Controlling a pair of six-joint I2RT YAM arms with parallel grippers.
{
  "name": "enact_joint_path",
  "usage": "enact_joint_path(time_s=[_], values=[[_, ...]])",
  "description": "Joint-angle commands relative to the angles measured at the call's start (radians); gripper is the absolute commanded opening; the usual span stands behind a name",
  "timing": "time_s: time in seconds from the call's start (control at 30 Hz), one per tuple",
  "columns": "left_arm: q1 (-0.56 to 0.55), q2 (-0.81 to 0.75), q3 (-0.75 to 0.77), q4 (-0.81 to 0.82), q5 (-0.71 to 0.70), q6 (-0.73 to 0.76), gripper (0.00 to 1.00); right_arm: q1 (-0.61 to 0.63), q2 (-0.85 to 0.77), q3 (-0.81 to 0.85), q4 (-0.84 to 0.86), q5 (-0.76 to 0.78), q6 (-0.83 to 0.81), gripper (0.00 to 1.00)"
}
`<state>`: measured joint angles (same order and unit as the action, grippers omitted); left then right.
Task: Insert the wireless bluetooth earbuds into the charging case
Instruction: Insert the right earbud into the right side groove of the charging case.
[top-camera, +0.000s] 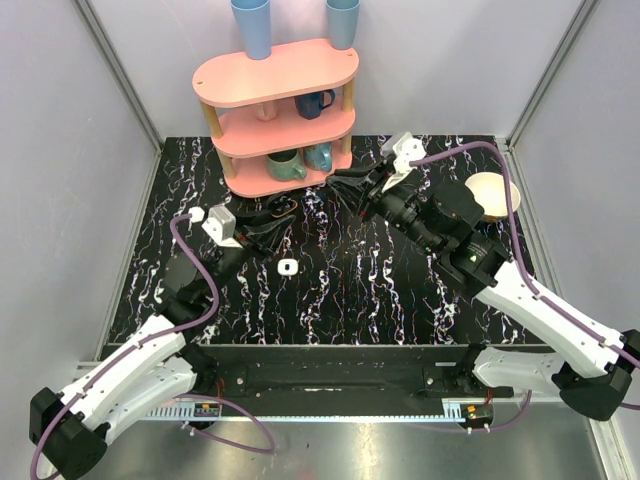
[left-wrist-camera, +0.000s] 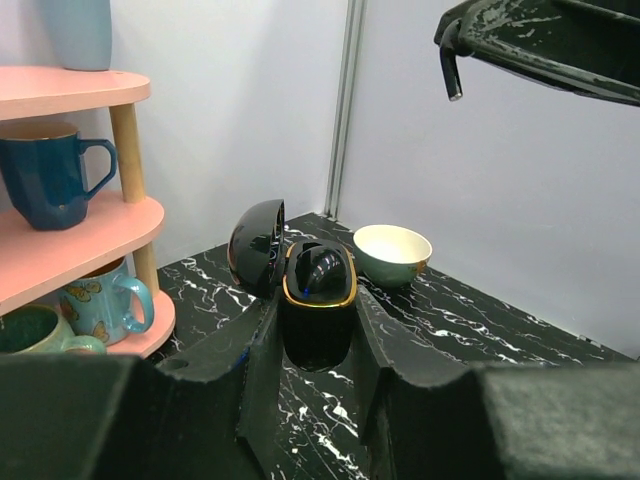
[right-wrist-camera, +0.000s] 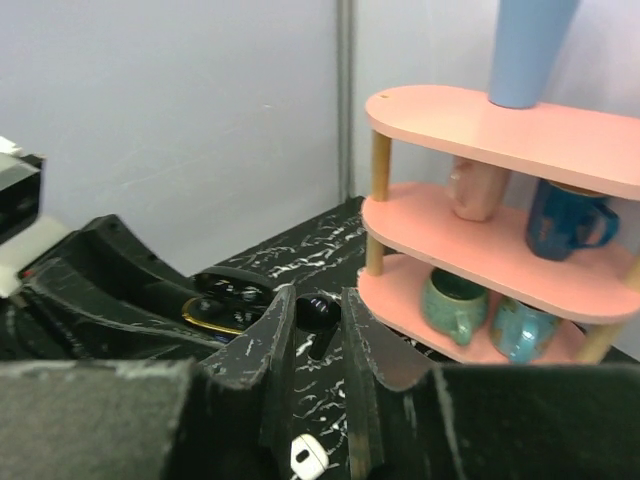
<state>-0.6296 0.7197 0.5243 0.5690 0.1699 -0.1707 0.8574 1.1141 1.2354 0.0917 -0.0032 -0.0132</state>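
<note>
Grey walls are being seen around a black table (top-camera: 380, 290) streaked with white. On the left, the case (left-wrist-camera: 320, 275) is being clenched by the left gripper (left-wrist-camera: 318, 312), with a finger pressed on each side of it. It is being held upright and off the table. Its lid (left-wrist-camera: 255, 245) is standing swung open to the left in the left wrist view, and a glossy black rounded shape is showing inside the gold rim.

Just right of that gripper, and apart from it, one small white block (top-camera: 288, 267) is lying on the bare table. In the right wrist view it is being seen low between the right fingers, beneath them (right-wrist-camera: 308, 460). A black earbud is being made out between the right gripper's tips.

Behind, a pink shelf (top-camera: 275, 75) is standing against the back wall, with mugs (top-camera: 287, 165) on its tiers and blue cups (top-camera: 252, 25) on top.

Right of centre, the right gripper (right-wrist-camera: 318, 300) is being held above the table, facing the case, with its fingers nearly closed. That small glossy black earbud (right-wrist-camera: 318, 314) is being pinched between its tips.

At the far right, a cream bowl (top-camera: 490, 195) is sitting on the table behind the right arm.
</note>
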Motion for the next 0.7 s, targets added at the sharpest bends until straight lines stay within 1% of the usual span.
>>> enact_joint_path(time_s=[0.0,0.17,0.3,0.4,0.47,0.53,0.67], values=[[-0.002,0.009,0.051,0.067,0.037,-0.041,0.0,0.055,0.018,0.041,0.075,-0.038,-0.057,0.16],[-0.002,0.021,0.051,0.092,0.049,-0.073,0.0,0.129,0.041,0.019,0.124,-0.003,-0.091,0.15],[-0.002,0.024,0.045,0.115,0.057,-0.084,0.0,0.189,0.072,-0.004,0.181,0.098,-0.148,0.15],[-0.002,0.023,0.037,0.134,0.056,-0.096,0.0,0.244,0.101,-0.022,0.238,0.178,-0.224,0.15],[-0.002,0.02,0.037,0.134,0.054,-0.101,0.0,0.259,0.124,-0.034,0.279,0.228,-0.272,0.15],[-0.002,0.018,0.037,0.135,0.054,-0.101,0.0,0.267,0.133,-0.053,0.325,0.242,-0.286,0.15],[-0.002,0.012,0.028,0.135,0.051,-0.093,0.0,0.269,0.162,-0.048,0.353,0.284,-0.291,0.15]])
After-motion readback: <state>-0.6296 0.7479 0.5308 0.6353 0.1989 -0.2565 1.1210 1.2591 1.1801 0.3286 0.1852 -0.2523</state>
